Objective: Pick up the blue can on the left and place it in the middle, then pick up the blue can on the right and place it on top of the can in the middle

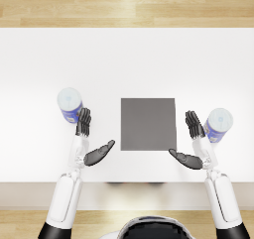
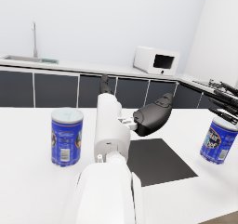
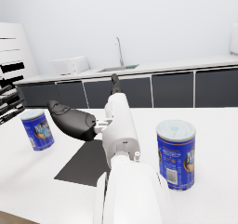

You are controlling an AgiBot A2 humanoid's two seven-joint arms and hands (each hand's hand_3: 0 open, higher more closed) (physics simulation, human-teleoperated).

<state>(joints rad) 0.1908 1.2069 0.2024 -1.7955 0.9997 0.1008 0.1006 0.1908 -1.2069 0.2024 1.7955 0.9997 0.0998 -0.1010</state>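
White table [image 1: 127, 59] spans the head view; wooden floor [image 1: 127, 5] beyond its far edge. Kitchen counter [image 2: 69, 66] with dark cabinet fronts runs along the back wall in both wrist views, carrying a sink tap [image 2: 34, 38] and a white microwave [image 2: 156, 60].

Dark grey square mat [image 1: 148, 123] lies flat at table centre, nothing on it.

Left arm [image 1: 67, 193] and right arm [image 1: 222, 196] reach in from the near edge, either side of the mat.

Left blue can [image 1: 70, 104] stands upright on the table, left of the mat and well apart from it. Right blue can [image 1: 218, 124] stands upright right of the mat, a little nearer the robot.

Left hand [image 1: 89, 141]: fingers spread, thumb out toward the mat, holds nothing; fingertips just beside the left can, contact cannot be told. Right hand [image 1: 192, 144]: same pose mirrored, empty, fingertips just beside the right can.
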